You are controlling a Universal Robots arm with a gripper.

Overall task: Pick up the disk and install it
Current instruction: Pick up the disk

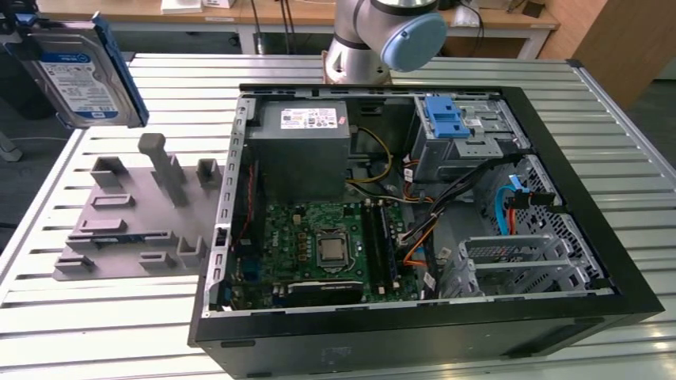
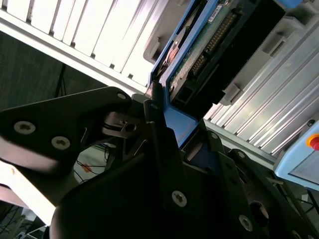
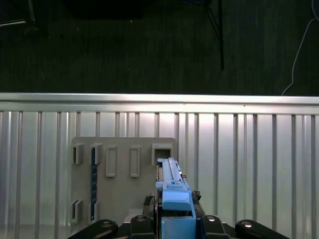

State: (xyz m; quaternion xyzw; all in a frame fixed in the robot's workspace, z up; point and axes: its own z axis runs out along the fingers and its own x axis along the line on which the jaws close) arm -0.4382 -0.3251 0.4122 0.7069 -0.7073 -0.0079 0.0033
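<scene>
The disk [image 1: 82,75], a silver-grey drive with a white-and-blue label and a blue carrier frame, hangs upright in the air at the exterior view's far left, above the table beyond the grey holder block [image 1: 138,214]. In the second wrist view my gripper [image 2: 167,117] is shut on the blue frame at one end of the disk [image 2: 209,42]. In the first wrist view the disk [image 3: 171,181] shows edge-on above my gripper [image 3: 174,221], over the edge of the holder block [image 3: 124,184].
An open computer case [image 1: 549,317] lies on the slatted metal table [image 1: 623,150], with a drive cage and blue latch [image 1: 448,119] at its far corner, a power supply [image 1: 301,134] and a motherboard [image 1: 328,245]. A pendant with a red button [image 2: 311,142] lies nearby.
</scene>
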